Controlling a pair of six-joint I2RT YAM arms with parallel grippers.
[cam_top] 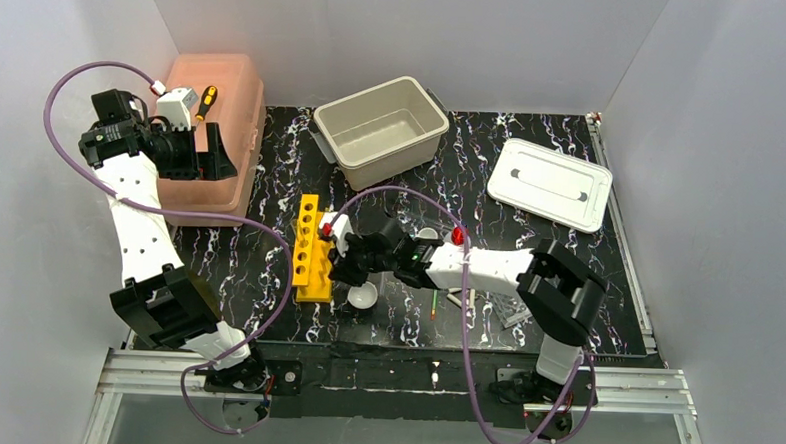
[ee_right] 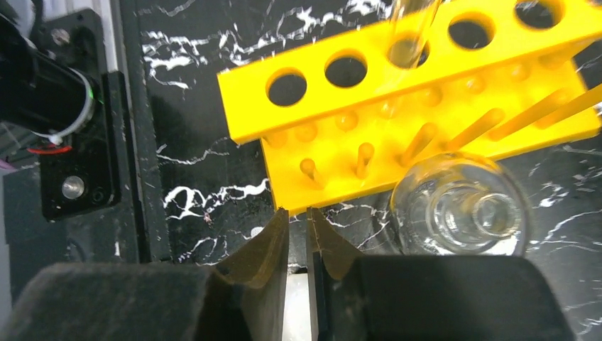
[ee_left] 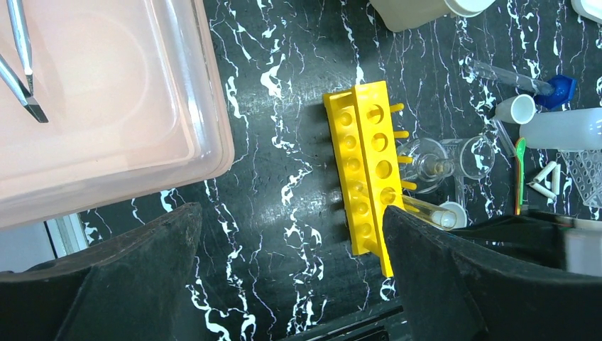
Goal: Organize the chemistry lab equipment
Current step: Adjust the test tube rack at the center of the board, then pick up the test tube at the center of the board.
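The yellow tube rack [cam_top: 309, 245] lies on the black mat; it also shows in the left wrist view [ee_left: 363, 170] and the right wrist view [ee_right: 426, 106]. A clear glass tube [ee_left: 424, 209] leans in one of its holes [ee_right: 410, 32]. A glass flask [ee_right: 460, 206] stands beside the rack. The white bowl [cam_top: 363, 297] sits just in front. The green spoon [ee_left: 520, 174], white triangle pieces [ee_left: 544, 180] and the red-capped bottle [cam_top: 457, 235] lie to the right. My right gripper [ee_right: 298, 212] hovers at the rack's near end, jaws almost together with nothing seen between the tips. My left gripper [ee_left: 287, 209] is wide open and empty, high over the pink box's edge [cam_top: 217, 154].
The pink box [cam_top: 213, 134] at back left holds two screwdrivers. A grey bin [cam_top: 380, 129] stands at back centre, with its lid [cam_top: 551, 184] at back right. More glassware and a blue-capped tube [ee_left: 561, 89] lie right of the rack.
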